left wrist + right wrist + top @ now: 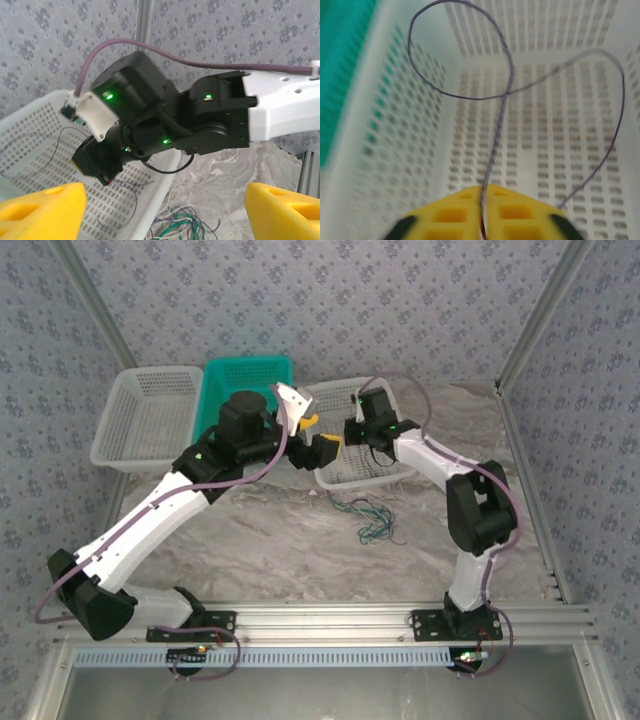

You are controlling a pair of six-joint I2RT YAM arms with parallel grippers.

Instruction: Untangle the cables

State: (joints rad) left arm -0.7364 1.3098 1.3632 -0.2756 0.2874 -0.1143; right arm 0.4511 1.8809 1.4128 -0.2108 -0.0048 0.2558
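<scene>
A tangle of green, purple and cream cables (372, 520) lies on the marble table in front of the right white basket (345, 478). In the left wrist view the same tangle (190, 222) sits beside the basket's wall. My right gripper (482, 220) hangs over that basket, its yellow fingers pressed together on a thin purple cable (502, 105) that loops up and over the basket floor. From the top view my right gripper (328, 448) is over the basket's middle. My left gripper (305, 438) faces it closely, fingers (42, 212) spread wide with nothing between them.
A teal basket (245, 375) and another white basket (150, 420) stand at the back left. The right arm's black wrist (150, 120) hangs close in front of my left gripper. Patterned walls enclose the table on three sides.
</scene>
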